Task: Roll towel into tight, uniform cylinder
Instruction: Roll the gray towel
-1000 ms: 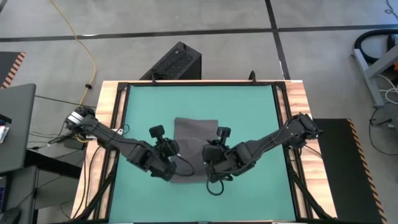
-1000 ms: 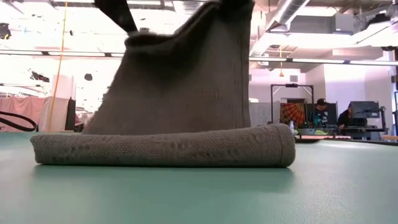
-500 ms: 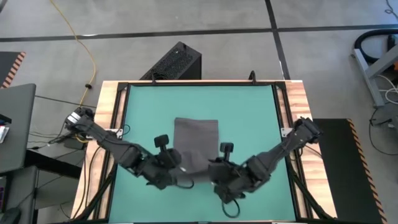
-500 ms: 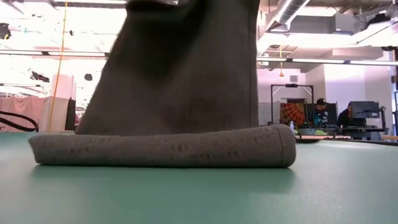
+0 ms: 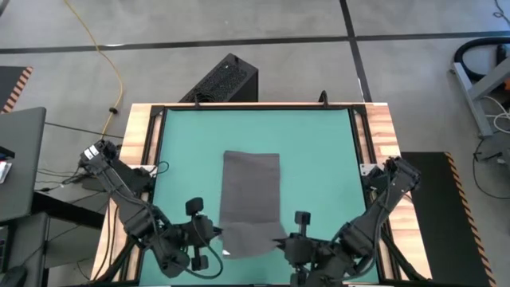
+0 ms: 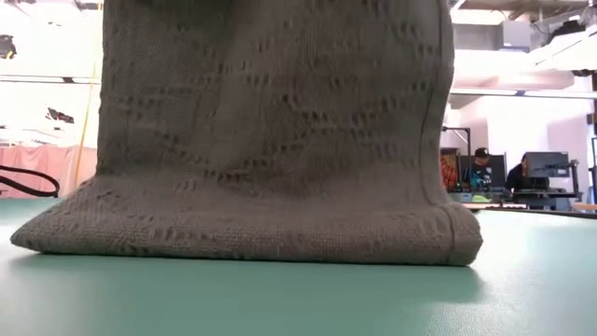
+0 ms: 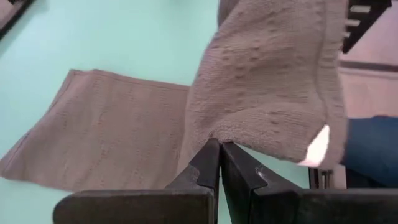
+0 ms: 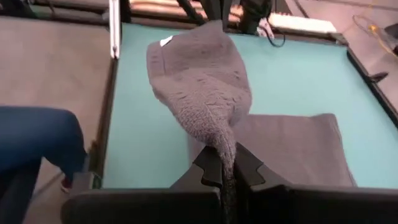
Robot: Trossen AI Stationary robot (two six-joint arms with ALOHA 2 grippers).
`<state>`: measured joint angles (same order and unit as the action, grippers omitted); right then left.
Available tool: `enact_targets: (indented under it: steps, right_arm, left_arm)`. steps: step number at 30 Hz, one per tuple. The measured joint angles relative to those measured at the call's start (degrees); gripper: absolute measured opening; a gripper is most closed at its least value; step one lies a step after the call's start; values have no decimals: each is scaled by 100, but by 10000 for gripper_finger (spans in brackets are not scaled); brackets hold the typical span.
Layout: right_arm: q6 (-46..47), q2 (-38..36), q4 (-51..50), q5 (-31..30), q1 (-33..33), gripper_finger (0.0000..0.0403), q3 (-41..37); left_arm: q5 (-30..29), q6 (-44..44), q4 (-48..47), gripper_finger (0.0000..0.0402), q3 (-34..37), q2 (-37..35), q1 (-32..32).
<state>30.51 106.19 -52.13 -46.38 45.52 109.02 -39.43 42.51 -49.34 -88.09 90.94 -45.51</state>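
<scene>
Left end effector [image 5: 209, 233] at the near edge of the desk [image 5: 378, 127], left of centre, fingers [image 7: 208, 163] pressed together on the near left corner of the towel [image 5: 252, 191], lifted clear of the mat [image 5: 319, 159]. White tag [image 7: 318, 147] hanging at that raised edge, just beside the pinch. Right end effector [image 5: 280, 243] at the near edge too, right of centre, fingers [image 8: 244, 167] clamped on the near right corner, cloth gathered between them. Between the two, near end of the towel held up as a hanging sheet, filling most of the low view down to a thick folded hem resting on the mat. Farther on, rest of the towel lying flat in a long rectangle along the middle of the mat, far edge square and short of the far side. Beyond the desk, a black box [image 5: 221, 79] on the floor, a yellow cable [image 5: 102, 53] to its left. In the low view, far right, people [image 6: 480, 168] seated at screens in the room behind.
</scene>
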Motion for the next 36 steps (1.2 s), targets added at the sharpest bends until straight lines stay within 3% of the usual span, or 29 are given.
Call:
enact_targets:
  steps: [4,14,19,24,29,36]
  right_arm:
    - [8,2,251,59,-65,19,-65]
    - [-142,90,913,980,74,19,-68]
    - [-147,90,1206,984,354,19,-68]
    - [-148,88,1193,506,495,19,-68]
    - [243,162,848,400,212,19,-66]
    - [375,425,327,729,-299,19,-66]
  left_arm:
    - [-28,173,25,0,0,1,-21]
    - [334,321,568,0,0,2,-308]
    - [617,-38,1118,0,0,2,-515]
    - [555,-46,1035,0,0,2,-558]
    - [381,292,603,0,151,2,-325]
    - [471,339,376,0,614,15,52]
